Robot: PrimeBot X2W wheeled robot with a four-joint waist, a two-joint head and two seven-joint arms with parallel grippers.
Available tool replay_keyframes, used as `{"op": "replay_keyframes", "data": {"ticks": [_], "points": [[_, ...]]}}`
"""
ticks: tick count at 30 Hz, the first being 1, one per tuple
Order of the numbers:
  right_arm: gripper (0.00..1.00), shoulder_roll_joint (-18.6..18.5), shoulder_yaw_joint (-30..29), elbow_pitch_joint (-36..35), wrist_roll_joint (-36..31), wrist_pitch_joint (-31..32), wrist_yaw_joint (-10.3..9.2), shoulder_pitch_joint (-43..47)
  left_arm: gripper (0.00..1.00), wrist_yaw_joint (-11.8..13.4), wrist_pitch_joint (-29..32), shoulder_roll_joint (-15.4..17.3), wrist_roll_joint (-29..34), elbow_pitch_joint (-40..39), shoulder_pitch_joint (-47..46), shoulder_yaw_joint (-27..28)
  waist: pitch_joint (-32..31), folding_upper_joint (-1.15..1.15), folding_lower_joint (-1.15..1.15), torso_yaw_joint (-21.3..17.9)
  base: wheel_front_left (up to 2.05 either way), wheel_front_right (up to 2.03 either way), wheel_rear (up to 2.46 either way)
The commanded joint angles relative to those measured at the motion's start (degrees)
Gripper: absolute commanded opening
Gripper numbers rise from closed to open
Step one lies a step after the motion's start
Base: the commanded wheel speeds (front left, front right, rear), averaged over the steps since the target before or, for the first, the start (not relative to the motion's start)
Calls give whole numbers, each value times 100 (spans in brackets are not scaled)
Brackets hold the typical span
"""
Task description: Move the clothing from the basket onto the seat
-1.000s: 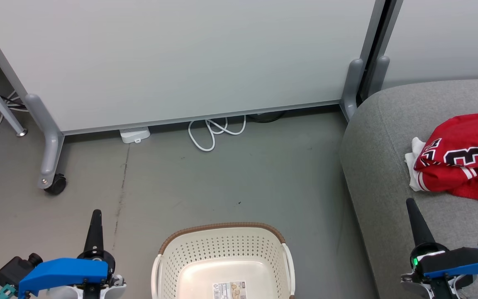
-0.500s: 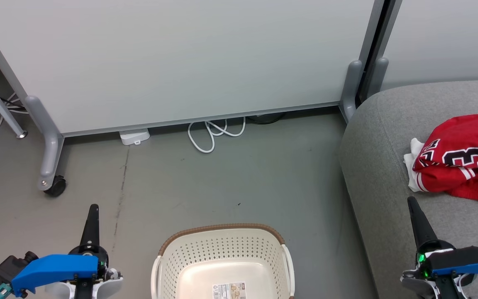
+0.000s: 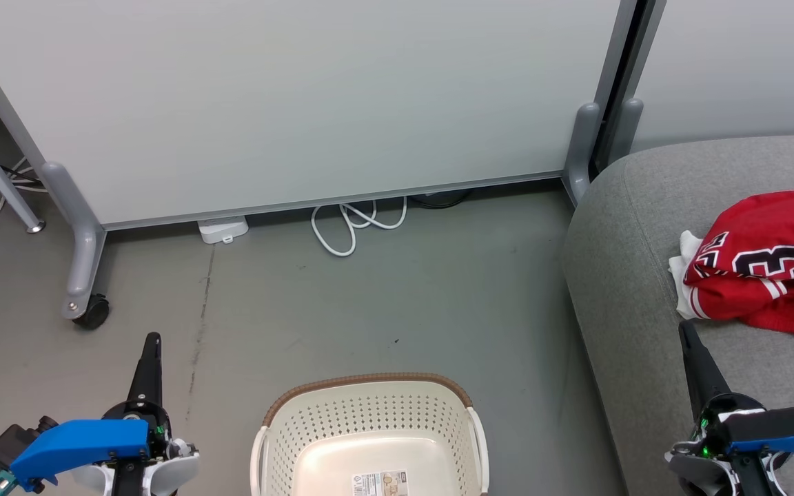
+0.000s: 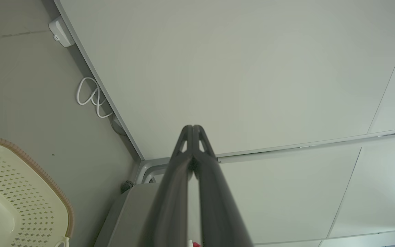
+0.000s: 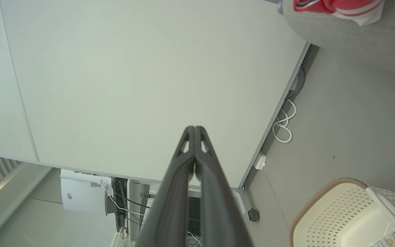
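A broad stretch of the grey concrete floor [image 3: 397,303] is left open between the cream perforated plastic basket [image 3: 367,378] at its near edge and the tall white partition panel [image 3: 300,103], by which its far edge is closed off. Along the panel's foot, passage is cluttered by a looped white cable [image 3: 352,224] and a small white box [image 3: 223,229]. The basket is open from above. The floor's right edge is bounded by the large grey fabric couch [image 3: 631,262]. The couch's near-left corner is left bare, and further right it is taken up by crumpled red clothing [image 3: 762,289].
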Motion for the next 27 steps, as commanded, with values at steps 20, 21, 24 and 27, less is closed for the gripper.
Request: {"op": "replay_keyframes", "data": {"ticks": [20,21,24,27], "points": [[0,-34,-48,-27,951,171,4,-131,0,-9,242,-19,-801,-135,-134,144,-44,0,0,-16,0,0,0],[0,-35,-49,-27,991,182,4,-133,0,-10,248,-19,-833,-138,-137,149,-46,0,0,-17,0,0,0],[0,-36,-53,-27,1109,205,4,-138,0,-10,281,-23,-939,-154,-147,165,-53,0,0,-19,0,0,0],[0,-36,-57,-25,1229,221,4,-146,0,-10,312,-26,-1042,-163,-153,182,-59,0,0,-22,0,0,0]]}}
